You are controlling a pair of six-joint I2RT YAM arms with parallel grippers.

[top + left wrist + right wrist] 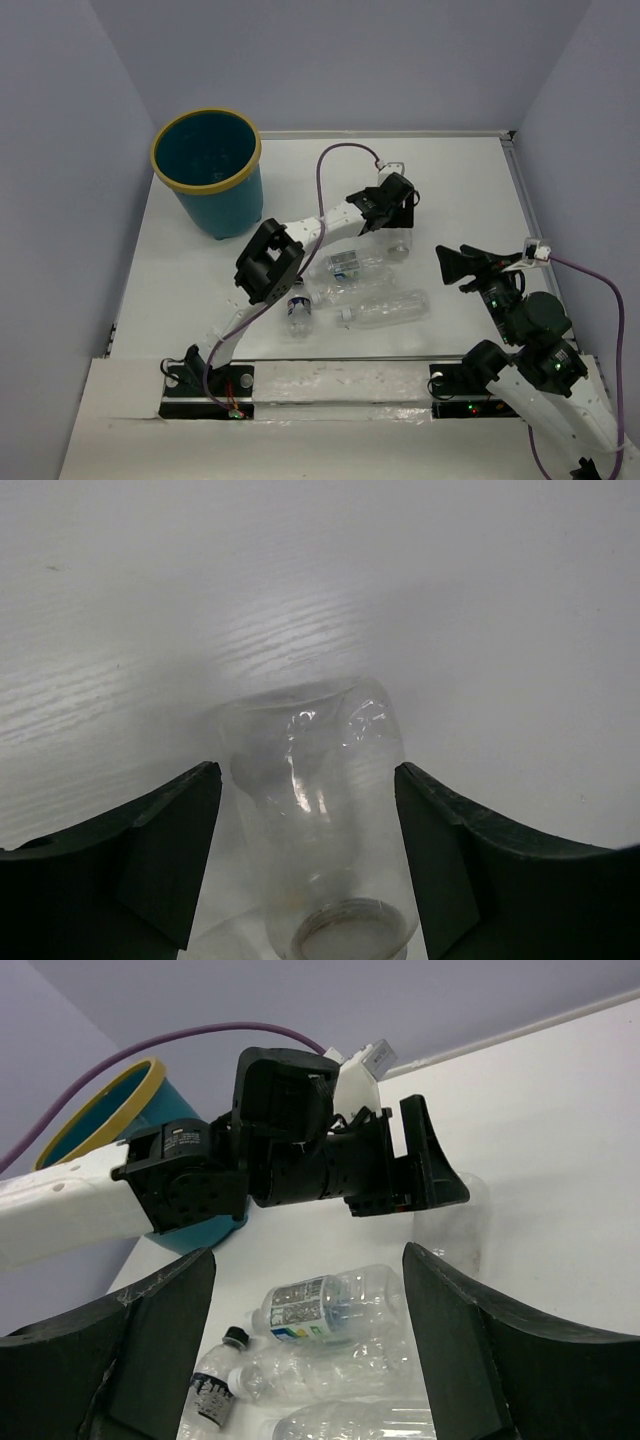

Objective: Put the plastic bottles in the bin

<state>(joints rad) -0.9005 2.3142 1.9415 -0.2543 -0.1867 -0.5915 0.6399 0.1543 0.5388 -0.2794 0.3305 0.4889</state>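
The left end effector (308, 772) is straddling a clear uncapped bottle (312, 840) lying on the table (460, 180) right of centre. Its long axis is running straight out from the wrist, open mouth nearest. The fingers (170, 850) are sitting right at its sides, and whether they are squeezing cannot be told. The bin (215, 200) is standing far left, well apart. The right end effector (308, 1255) is hanging wide and empty nearby. A labelled bottle (320, 1310) is showing white-and-blue print, too small to read.
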